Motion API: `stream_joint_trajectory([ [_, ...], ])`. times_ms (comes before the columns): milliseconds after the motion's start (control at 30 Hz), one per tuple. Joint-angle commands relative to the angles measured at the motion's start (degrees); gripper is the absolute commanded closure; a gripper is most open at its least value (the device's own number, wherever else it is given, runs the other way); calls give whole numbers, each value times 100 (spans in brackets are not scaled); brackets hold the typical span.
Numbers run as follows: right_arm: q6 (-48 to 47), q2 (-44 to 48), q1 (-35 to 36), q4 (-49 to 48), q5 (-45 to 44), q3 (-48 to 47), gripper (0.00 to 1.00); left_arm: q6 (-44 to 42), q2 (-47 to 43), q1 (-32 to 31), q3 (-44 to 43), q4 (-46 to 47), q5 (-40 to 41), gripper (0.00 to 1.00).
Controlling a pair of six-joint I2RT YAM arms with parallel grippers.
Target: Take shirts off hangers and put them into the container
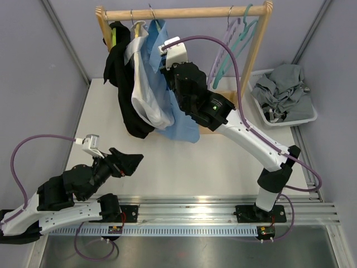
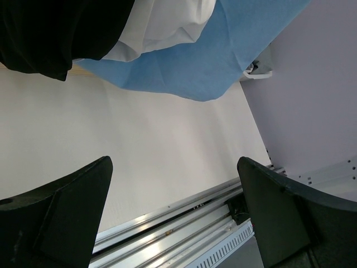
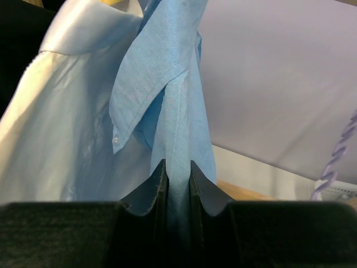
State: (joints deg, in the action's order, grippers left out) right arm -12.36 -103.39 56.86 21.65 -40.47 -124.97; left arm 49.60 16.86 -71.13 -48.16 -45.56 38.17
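Three shirts hang bunched at the left of the rail: a black shirt (image 1: 118, 84), a white shirt (image 1: 146, 97) and a light blue shirt (image 1: 183, 125). My right gripper (image 3: 178, 167) is shut on a fold of the light blue shirt (image 3: 162, 72) just below its collar, with the white shirt (image 3: 61, 111) hanging to its left. Bare lilac (image 1: 222, 58) and teal (image 1: 246, 34) hangers hang at the rail's right end. The container (image 1: 310, 116), a white basket at the far right, holds a grey shirt (image 1: 284, 89). My left gripper (image 1: 131, 162) hovers open over the table with nothing between its fingers (image 2: 83, 195).
The wooden rail (image 1: 184, 12) and its slanted posts stand at the back of the table. A metal mounting rail (image 1: 223, 209) runs along the near edge. Grey walls close in both sides. A purple cable (image 1: 237, 72) loops over my right arm.
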Motion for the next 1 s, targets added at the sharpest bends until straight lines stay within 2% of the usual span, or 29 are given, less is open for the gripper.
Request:
stream_joint_trajectory([
  [0,-451,943,-8,-2445,-567,392,100,102,63,12,-88,47,208,2],
  [67,-460,1232,0,-2525,-655,551,100,76,124,12,-123,65,217,2],
  [200,-609,2128,132,-3331,-550,1778,100,-30,238,12,-167,179,182,2],
  [267,-689,2602,237,-3317,-524,2063,100,-91,308,12,-193,275,173,2],
  [400,451,2772,238,-607,-366,1154,100,-284,493,12,-299,442,155,2],
  [433,950,2859,246,391,-296,1046,100,-346,537,12,-325,512,138,2],
  [500,1427,3087,273,1319,-103,1070,100,-600,712,12,-439,758,24,2],
  [700,2431,4028,387,2833,423,1290,100,-1295,1152,12,-817,1365,-275,3],
  [967,2493,4723,387,3205,2277,1353,100,-1664,1662,12,-1151,1726,-407,3],
])
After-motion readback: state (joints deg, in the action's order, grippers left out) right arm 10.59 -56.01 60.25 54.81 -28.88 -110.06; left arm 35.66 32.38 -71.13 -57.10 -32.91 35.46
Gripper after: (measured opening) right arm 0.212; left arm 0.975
